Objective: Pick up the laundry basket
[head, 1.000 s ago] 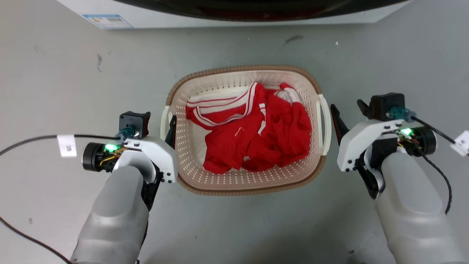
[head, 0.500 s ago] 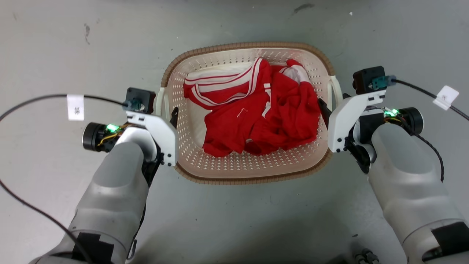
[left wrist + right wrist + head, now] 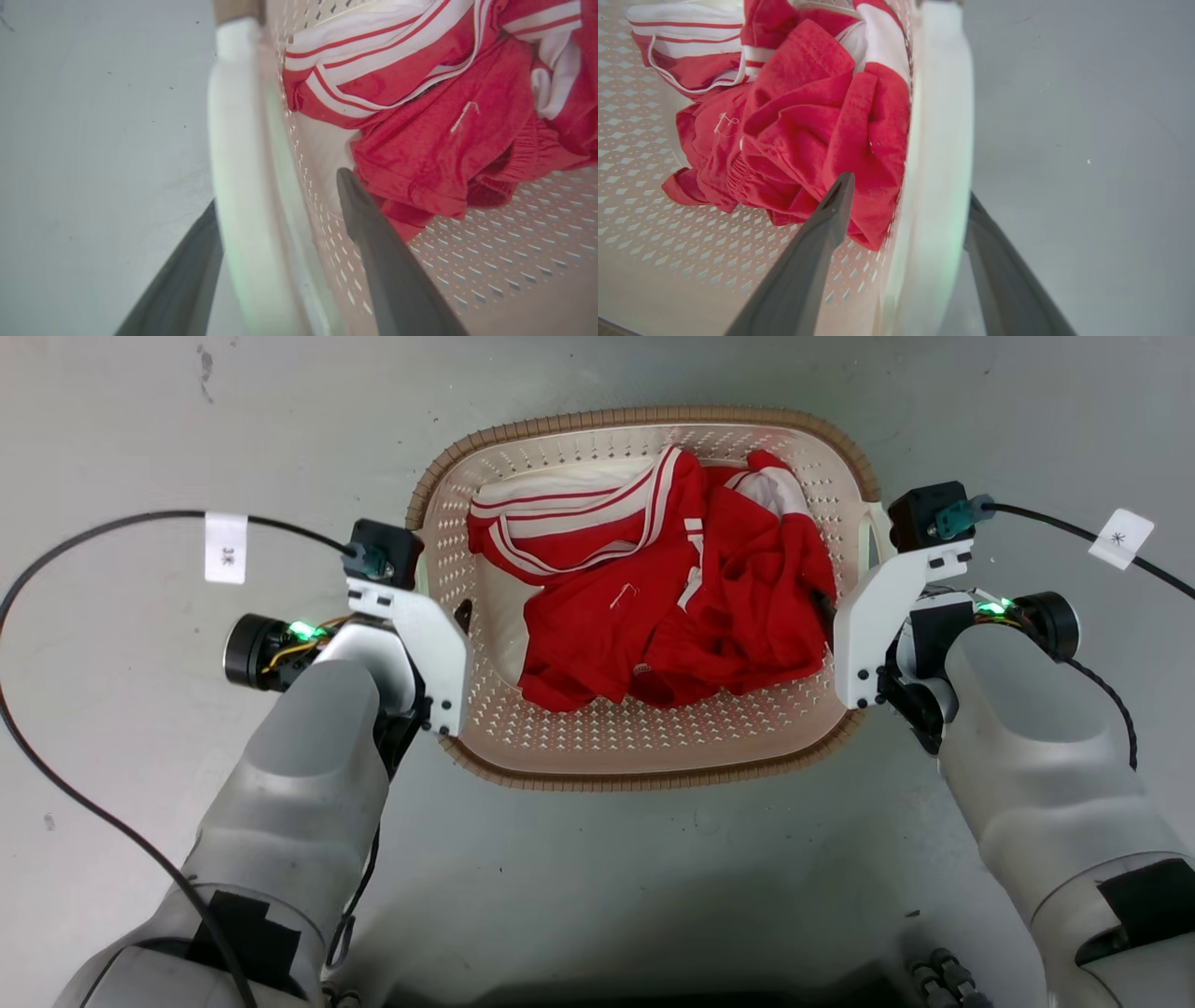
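Now the laundry basket [image 3: 644,775] sits on the grey floor [image 3: 597,896]. The left gripper [image 3: 279,189] straddles its left handle [image 3: 233,140] and the right gripper [image 3: 909,186] its right handle [image 3: 943,116], jaws apart, clamping nothing yet. Close both together, then lift level so the red clothes [image 3: 672,616] don't spill.

The floor [image 3: 597,877] lay bare before and beyond the laundry basket [image 3: 644,777], but inside it red clothes [image 3: 672,616] crowded the right wall, leaving open bottom along the left wall, and black cables [image 3: 1036,517] looped out to either side.
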